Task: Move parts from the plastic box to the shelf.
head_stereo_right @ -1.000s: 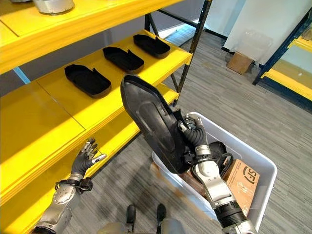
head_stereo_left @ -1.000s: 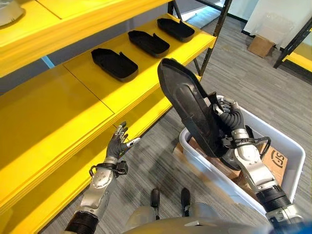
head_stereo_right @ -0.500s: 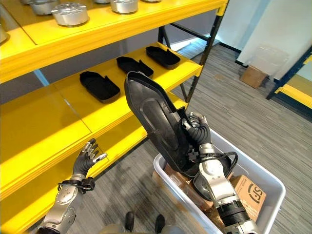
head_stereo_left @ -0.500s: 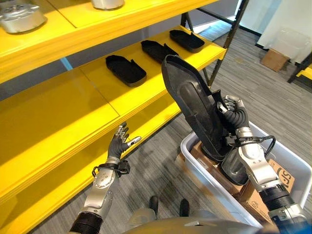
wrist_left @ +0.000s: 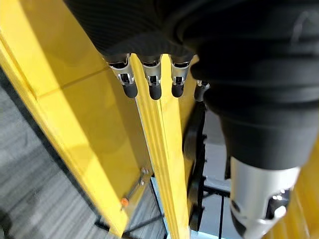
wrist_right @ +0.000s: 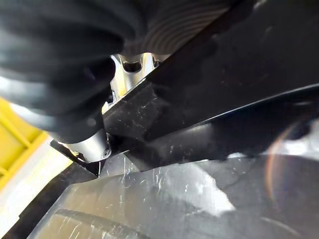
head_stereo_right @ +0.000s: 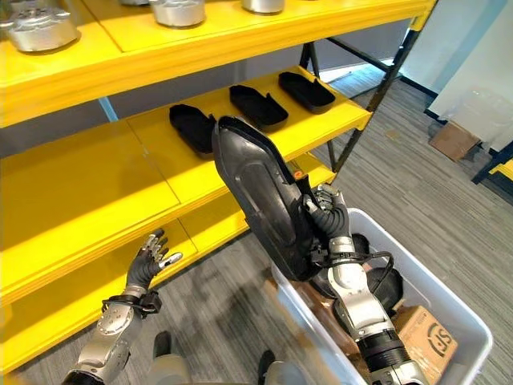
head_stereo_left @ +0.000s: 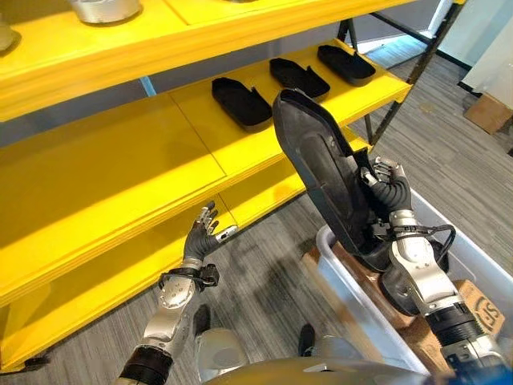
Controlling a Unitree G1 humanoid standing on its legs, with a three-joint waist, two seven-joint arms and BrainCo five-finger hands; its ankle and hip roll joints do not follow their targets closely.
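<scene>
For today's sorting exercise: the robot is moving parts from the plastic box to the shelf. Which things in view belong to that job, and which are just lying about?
Part of the job:
- black part held upright in the right hand
- plastic box
- yellow shelf
- three black parts already on it
- left hand, open, empty

Lying about:
- metal parts on the upper shelf
- cardboard box on the floor

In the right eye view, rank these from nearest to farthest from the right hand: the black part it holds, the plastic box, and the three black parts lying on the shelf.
1. The black part, gripped in the right hand, standing upright.
2. The plastic box, just below and behind that hand.
3. The three black parts on the yellow shelf, beyond the held part, up and towards the robot's left.
</scene>
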